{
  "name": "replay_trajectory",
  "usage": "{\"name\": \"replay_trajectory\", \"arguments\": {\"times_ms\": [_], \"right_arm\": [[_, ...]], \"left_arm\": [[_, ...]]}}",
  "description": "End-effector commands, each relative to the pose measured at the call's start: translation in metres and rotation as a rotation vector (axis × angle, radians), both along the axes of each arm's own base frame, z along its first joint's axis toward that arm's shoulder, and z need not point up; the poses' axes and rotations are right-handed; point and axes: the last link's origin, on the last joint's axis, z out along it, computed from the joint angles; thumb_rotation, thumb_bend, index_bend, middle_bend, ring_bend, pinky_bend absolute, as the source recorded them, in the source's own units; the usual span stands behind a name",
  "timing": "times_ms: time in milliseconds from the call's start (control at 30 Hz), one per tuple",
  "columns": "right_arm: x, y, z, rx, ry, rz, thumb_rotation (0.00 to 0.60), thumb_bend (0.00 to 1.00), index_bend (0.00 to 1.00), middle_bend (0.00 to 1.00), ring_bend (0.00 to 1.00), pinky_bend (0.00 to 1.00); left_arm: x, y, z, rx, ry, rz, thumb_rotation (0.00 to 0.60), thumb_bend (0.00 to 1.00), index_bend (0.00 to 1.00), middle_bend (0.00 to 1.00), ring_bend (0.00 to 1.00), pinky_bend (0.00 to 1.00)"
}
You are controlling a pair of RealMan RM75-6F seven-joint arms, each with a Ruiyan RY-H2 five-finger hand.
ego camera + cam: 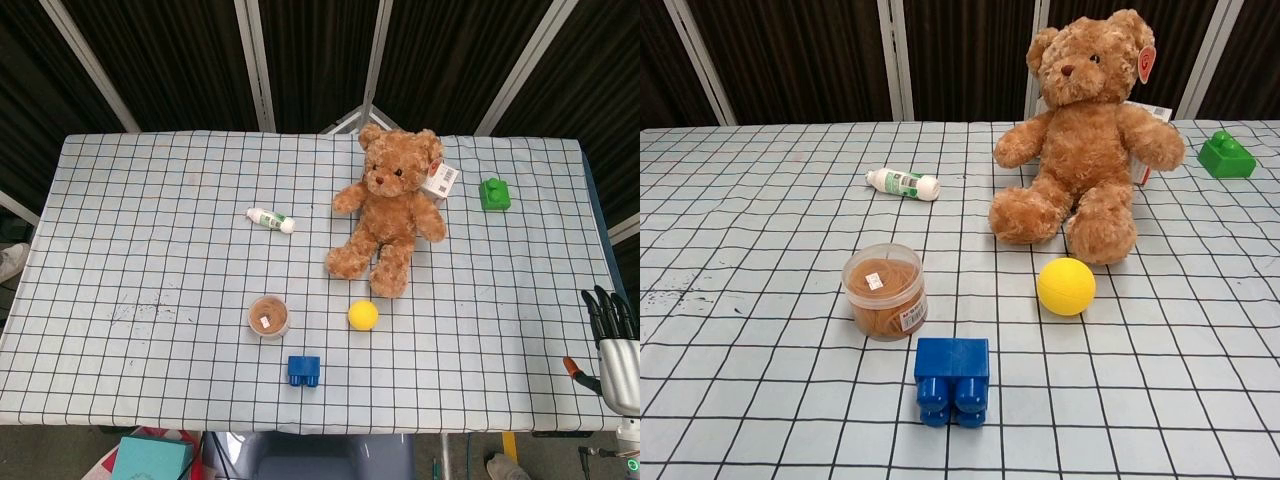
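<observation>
Nothing is in hand yet: the right robot hand [612,345] hovers released, fingers apart, off the surface's [120,230] four o'clock edge (left one unseen), green block [494,194] nearest, untouched at two o'clock.

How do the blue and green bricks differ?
Colour: the blue brick is dark blue, the green brick bright green.
Place: the blue brick sits at the near edge, beside the jar of rubber bands; the green brick is far right, past the teddy bear.
Pose: the blue brick lies with its studs pointing toward the camera, the green brick has its stud up.
Both are plastic toy bricks, untouched by any hand.
</observation>
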Motion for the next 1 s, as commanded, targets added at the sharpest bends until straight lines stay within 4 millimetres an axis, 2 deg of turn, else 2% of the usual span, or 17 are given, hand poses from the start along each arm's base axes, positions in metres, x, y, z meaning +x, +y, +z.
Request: {"name": "replay_trajectory", "arguments": {"times_ms": [33,600,767,900,1000], "right_arm": [[-0.001,0.001,-0.001,0.003,0.0,-0.002,0.6,0.2,0.04,0.07,0.04,0.0],[0.0,0.001,-0.002,0.015,-0.009,-0.009,0.6,0.2,0.04,0.07,0.04,0.0],[0.001,0.002,-0.003,0.02,-0.027,-0.005,0.6,0.2,0.04,0.07,0.04,0.0],[0.008,-0.001,-0.007,0.005,-0.117,0.015,0.6,0.2,0.04,0.07,0.04,0.0],[0.013,-0.009,-0.014,0.031,-0.272,0.02,0.6,0.2,0.03,0.07,0.04,0.0]], "left_arm": [[0.0,0.0,0.0,-0.003,0.001,-0.001,0.6,0.17,0.22,0.06,0.01,0.14],[0.001,0.001,-0.001,0.0,0.003,-0.001,0.6,0.17,0.22,0.06,0.01,0.14],[0.004,-0.004,-0.002,-0.006,0.01,-0.015,0.6,0.17,0.22,0.06,0.01,0.14],[0.004,-0.005,-0.003,-0.004,0.011,-0.009,0.6,0.17,0.22,0.06,0.01,0.14],[0.003,-0.004,-0.002,0.0,0.012,-0.003,0.6,0.17,0.22,0.06,0.01,0.14]]}}
